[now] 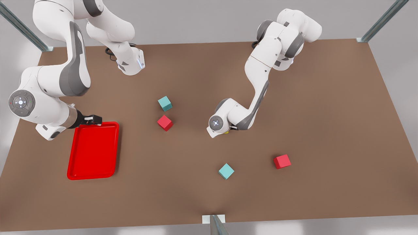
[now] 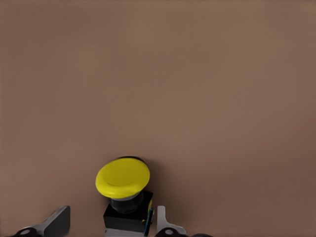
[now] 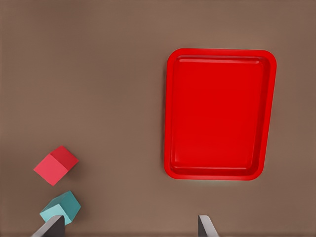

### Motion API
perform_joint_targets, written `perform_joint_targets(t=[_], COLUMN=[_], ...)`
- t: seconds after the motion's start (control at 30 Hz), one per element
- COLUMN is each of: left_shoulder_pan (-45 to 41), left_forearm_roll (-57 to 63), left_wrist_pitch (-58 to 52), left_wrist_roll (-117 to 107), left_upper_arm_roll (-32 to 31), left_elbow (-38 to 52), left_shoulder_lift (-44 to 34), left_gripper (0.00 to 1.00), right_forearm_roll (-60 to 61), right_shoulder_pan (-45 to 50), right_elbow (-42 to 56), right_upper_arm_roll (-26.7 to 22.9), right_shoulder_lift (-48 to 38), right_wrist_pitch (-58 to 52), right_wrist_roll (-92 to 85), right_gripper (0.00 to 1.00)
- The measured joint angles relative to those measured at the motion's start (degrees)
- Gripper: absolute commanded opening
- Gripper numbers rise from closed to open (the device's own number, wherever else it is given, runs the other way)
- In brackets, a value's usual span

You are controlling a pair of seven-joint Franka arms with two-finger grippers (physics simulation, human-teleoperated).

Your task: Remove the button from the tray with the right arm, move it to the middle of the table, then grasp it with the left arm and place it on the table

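A brown desk [image 1: 313,107] carries a red tray [image 1: 93,151] near its left edge as the front view shows it, two teal cubes and two red cubes scattered around the middle.

The button [image 2: 122,178], a yellow cap on a black base, is already out of the tray and sits at the middle of the desk. In the left wrist view it stands between the fingers [image 2: 55,222] of the left gripper [image 2: 111,224]; the fingers look parted, one of them just beside the base, and I cannot tell whether they touch it. In the front view the left gripper [image 1: 228,130] is low over the desk with a sliver of yellow beneath it.

The right gripper [image 1: 94,120] waits at the far rim of the tray, its fingers [image 3: 49,228] spread wide and holding nothing.

This looks like the left gripper's grasp, closing on the button. If so, the next move calls for the left gripper to close on the button and carry it to be set down.

Open desk surrounds the button; the nearest cubes lie apart from it, and the desk's edges are well away.
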Motion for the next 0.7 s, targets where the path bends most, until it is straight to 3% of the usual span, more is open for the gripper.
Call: perform_joint_targets(t=[0.23, 0.3, 0.4, 0.7], left_shoulder_pan=[0.27, 0.28, 0.43, 1.58], left_forearm_roll=[0.03, 0.05, 0.12, 0.39], left_wrist_pitch=[1.04, 1.30, 1.52, -1.04], left_wrist_roll=[-0.04, -0.06, -0.10, -1.14], left_upper_arm_roll=[0.06, 0.07, 0.07, 0.12], left_elbow=[-0.19, -0.22, -0.23, 0.64], left_shoulder_lift=[0.38, 0.43, 0.36, -4.74], left_gripper=[0.85, 0.65, 0.43, 0.43], right_forearm_roll=[0.02, 0.05, 0.07, -0.58], right_shoulder_pan=[0.14, 0.35, 0.39, 1.01], right_elbow=[0.08, 0.13, 0.34, 0.96], right_upper_arm_roll=[-0.09, -0.08, -0.09, 0.08], right_shoulder_lift=[0.27, 0.66, 1.57, 1.78], right_wrist_pitch=[0.16, 0.37, 0.64, 0.81], right_wrist_roll=[-0.16, -0.17, -0.22, -0.22], right_gripper=[1.00, 1.00, 1.00, 1.00])
